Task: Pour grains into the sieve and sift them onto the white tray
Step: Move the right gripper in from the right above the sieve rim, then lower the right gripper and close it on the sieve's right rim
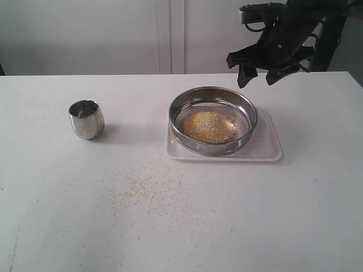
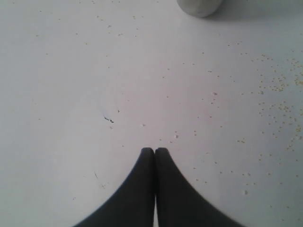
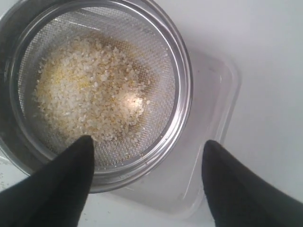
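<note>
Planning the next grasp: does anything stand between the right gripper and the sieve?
Nothing visible does. The open right gripper hangs above the sieve, only air between them; the sieve rests on the white tray.

steel cup (image 2: 199, 5): cut by edge | sieve (image 3: 183, 90): rim cropped

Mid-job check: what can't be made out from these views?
- Floor of the white tray under the sieve: hidden by mesh and grains, exterior and right wrist views.
- Inside of the cup: too small and dark, exterior view; cut off by the edge, left wrist view.
- The left gripper: outside the exterior view.
</note>
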### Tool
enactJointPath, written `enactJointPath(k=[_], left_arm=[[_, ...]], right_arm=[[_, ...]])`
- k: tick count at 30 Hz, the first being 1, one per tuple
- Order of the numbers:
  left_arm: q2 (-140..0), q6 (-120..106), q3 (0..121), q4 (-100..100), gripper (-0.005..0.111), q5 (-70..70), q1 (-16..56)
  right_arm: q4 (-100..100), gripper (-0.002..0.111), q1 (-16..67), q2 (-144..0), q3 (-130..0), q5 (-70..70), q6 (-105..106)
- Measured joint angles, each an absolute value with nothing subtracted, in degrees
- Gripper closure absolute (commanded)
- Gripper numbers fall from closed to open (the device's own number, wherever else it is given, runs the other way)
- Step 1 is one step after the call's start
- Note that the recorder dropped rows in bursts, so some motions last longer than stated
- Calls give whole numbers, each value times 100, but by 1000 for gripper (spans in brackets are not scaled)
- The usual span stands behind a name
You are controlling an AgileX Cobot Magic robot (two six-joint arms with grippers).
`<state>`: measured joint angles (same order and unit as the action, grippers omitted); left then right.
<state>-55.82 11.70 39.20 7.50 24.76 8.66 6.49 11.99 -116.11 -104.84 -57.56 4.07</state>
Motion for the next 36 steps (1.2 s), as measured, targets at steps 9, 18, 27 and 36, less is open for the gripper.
enactJointPath(k=[9,18,27,36], left_arm=[[-5582,1170,3920,750,107,2476,866],[-5582,1170,3920,750,107,2476,866],[-5582,1170,3920,750,107,2476,866],[-5582,1170,3920,750,107,2476,866]], right_arm=[[506,52,1199,-11964,-10494,-5642,420],[391,52,1199,-12453,-10494,-5527,428],[356,52,1199,-12703,-10494,-5279,428],[337,56,1199,-12955,-10494,-5046,406]])
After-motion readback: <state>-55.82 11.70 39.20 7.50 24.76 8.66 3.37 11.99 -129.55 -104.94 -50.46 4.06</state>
